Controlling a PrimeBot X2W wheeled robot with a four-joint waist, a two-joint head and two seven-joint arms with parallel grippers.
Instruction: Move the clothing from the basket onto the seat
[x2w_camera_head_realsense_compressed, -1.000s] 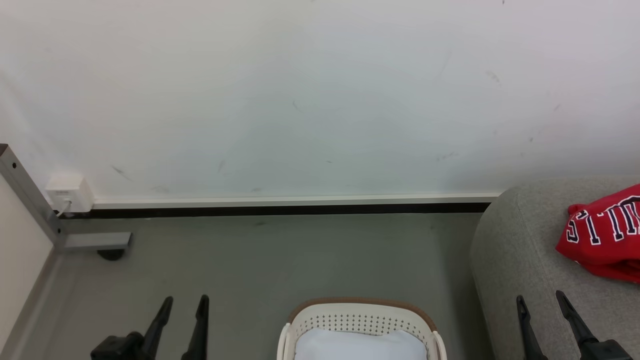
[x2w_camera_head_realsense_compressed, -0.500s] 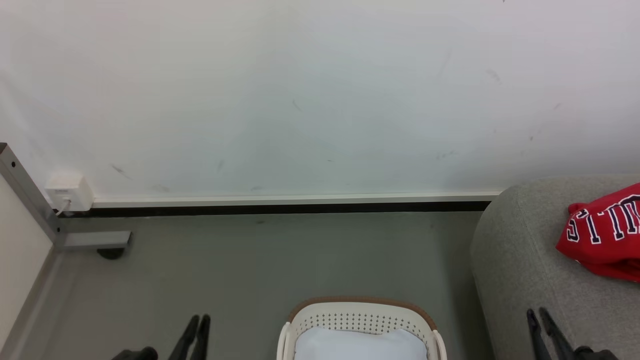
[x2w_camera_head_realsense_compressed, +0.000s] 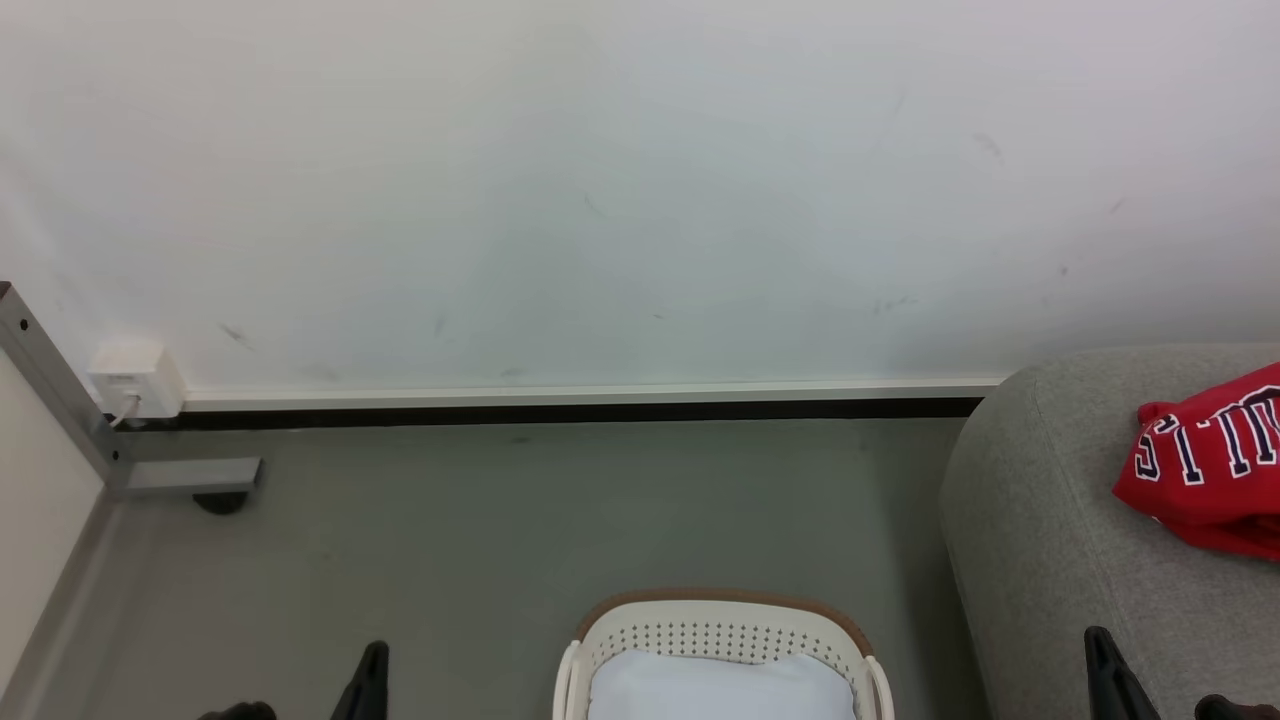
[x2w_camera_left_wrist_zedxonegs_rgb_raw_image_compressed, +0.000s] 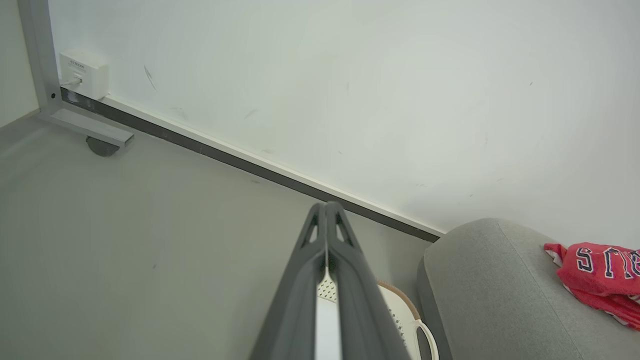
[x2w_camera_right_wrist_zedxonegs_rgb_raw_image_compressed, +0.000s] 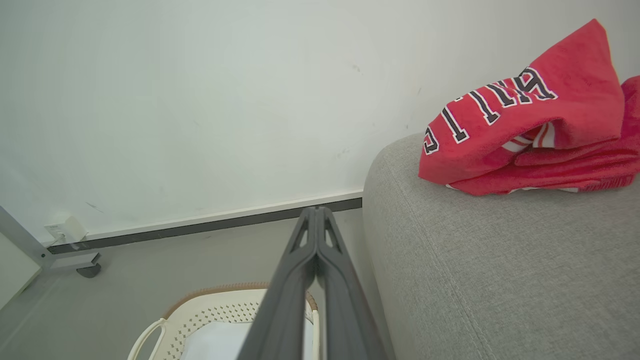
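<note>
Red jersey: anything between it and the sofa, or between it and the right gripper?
Nothing visible does. The jersey already lies on the sofa, outside the basket, which holds a white pad. The right gripper is shut, apart from the jersey, with just bare sofa fabric between them.

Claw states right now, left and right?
Left claw: shut, holding nothing.
Right claw: shut, holding nothing; the bright red jersey lies apart on the light grey fabric sofa.
</note>
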